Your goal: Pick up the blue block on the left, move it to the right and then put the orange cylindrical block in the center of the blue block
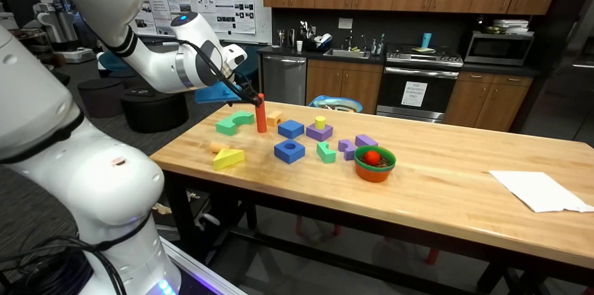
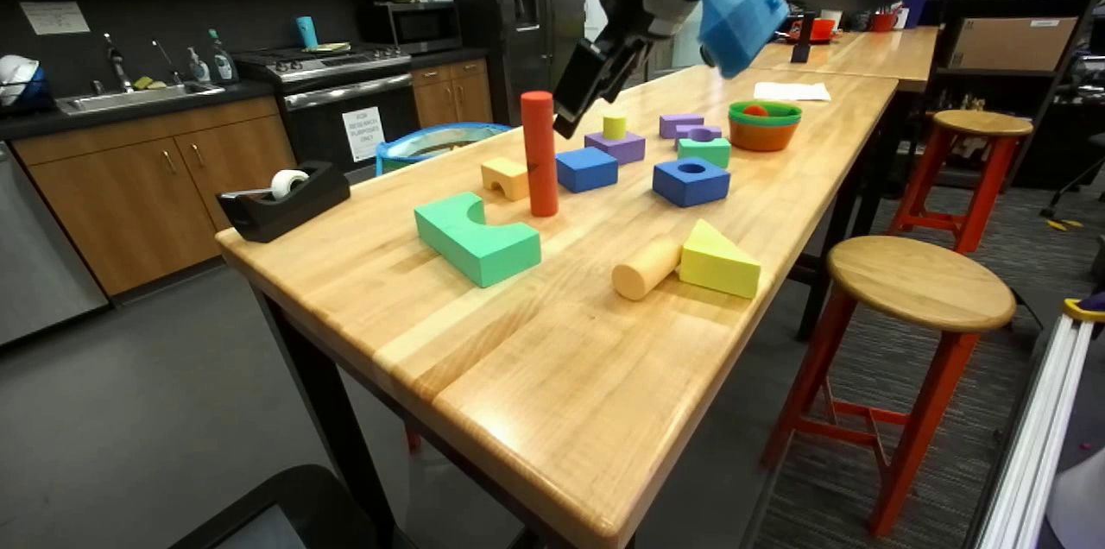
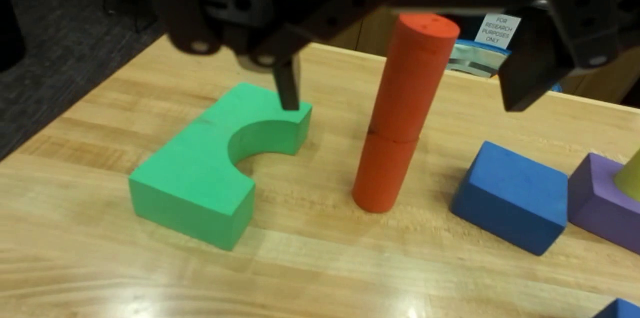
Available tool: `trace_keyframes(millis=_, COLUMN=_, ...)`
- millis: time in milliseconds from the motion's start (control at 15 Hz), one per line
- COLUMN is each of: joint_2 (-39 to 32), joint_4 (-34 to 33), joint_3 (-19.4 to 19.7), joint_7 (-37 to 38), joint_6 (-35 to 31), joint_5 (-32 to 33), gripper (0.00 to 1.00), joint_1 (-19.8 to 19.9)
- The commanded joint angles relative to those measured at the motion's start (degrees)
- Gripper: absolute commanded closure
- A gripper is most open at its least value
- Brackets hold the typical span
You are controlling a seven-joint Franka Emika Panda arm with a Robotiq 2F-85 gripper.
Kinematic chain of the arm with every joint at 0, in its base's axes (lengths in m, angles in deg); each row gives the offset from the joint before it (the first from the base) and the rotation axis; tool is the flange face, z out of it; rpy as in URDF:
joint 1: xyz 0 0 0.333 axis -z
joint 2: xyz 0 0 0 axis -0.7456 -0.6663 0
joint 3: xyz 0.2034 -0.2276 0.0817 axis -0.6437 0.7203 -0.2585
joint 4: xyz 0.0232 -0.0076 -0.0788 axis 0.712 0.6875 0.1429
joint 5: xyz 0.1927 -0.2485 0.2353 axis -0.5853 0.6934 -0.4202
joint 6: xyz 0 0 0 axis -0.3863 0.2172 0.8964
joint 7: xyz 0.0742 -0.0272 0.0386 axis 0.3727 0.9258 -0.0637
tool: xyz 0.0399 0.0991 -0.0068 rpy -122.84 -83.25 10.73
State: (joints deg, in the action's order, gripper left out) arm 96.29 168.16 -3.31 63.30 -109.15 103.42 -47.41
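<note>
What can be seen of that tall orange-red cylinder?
The orange-red cylinder is slender and matte, perhaps painted wood or foam. A dark line crosses its side near mid-height, maybe a seam; small dark specks mark its flat top. It stands upright on the wooden table, apart from the green arch block beside it. In the wrist view, the open gripper leaves gaps on both sides.

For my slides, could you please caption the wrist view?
Open tool facing an upright orange cylinder that stands beside a notched green block.
</note>
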Motion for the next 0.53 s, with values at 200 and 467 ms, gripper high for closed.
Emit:
trace_keyframes(millis=200, joint_2=-1.17, joint_4=-1.46, joint_3=-5.44, joint_7=3.53, joint_6=-5.27, joint_5=1.32, gripper=0.0, joint_1=3.99)
trace_keyframes(millis=467, joint_2=-2.27, joint_4=-3.23, joint_3=-9.25, joint_7=4.13, joint_6=-5.99, joint_5=1.47, gripper=0.0, joint_1=8.18)
